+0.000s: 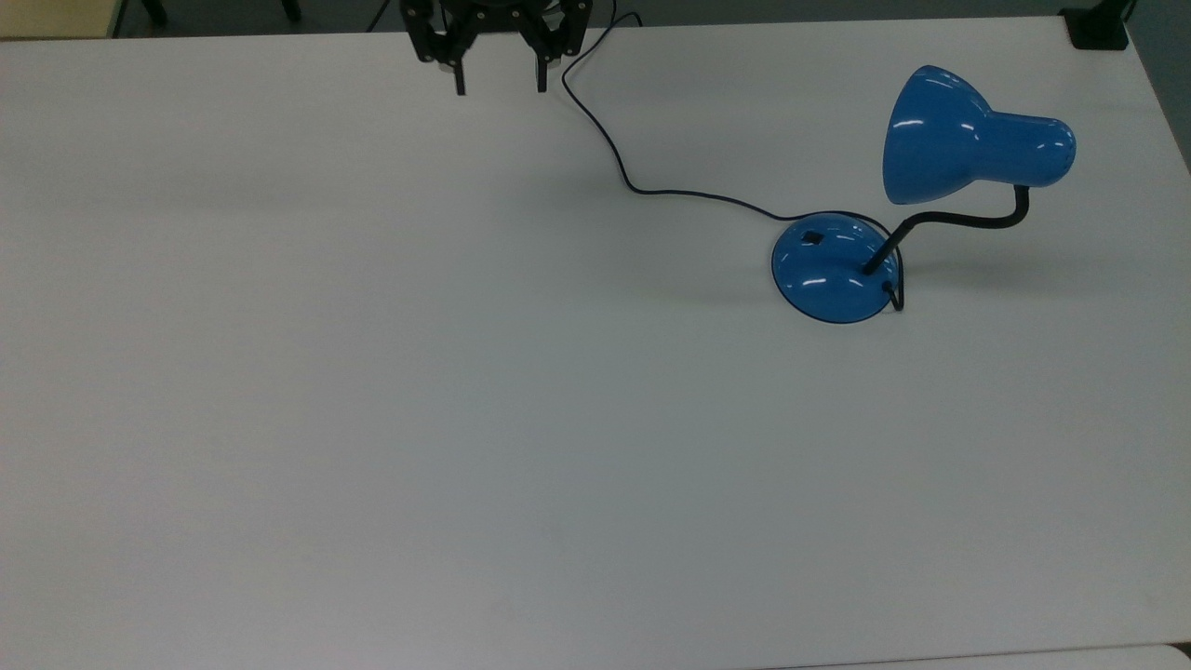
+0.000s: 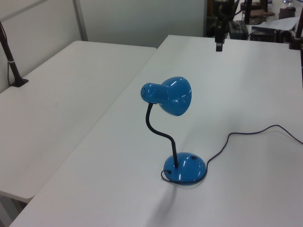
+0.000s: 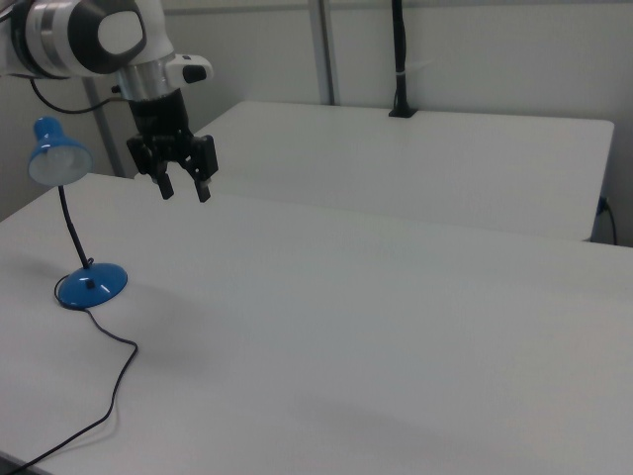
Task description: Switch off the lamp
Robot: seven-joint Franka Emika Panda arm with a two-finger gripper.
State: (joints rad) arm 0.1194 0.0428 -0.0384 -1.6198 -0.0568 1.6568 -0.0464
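The blue lamp stands on the white table (image 1: 465, 372) at the top view's right. Its bell shade (image 1: 968, 140) hangs from a bent black gooseneck (image 1: 958, 221) over the round domed base (image 1: 833, 274). A small black switch (image 1: 812, 237) sits on the base. The thin dark cord (image 1: 605, 140) runs from the base to the table's far edge. My gripper (image 1: 501, 84) hovers open and holding nothing at that far edge, well to the top view's left of the lamp. In the right view the gripper (image 3: 185, 188) hangs high above the table, to the right of the shade (image 3: 54, 158) and base (image 3: 91, 285).
A second white table (image 2: 61, 90) stands alongside, with a black clamped pole (image 2: 9, 52) on it. A black object (image 1: 1098, 28) sits at the top view's upper right table corner. In the left view, the cord (image 2: 255, 132) curves across the table to the right of the base (image 2: 185, 168).
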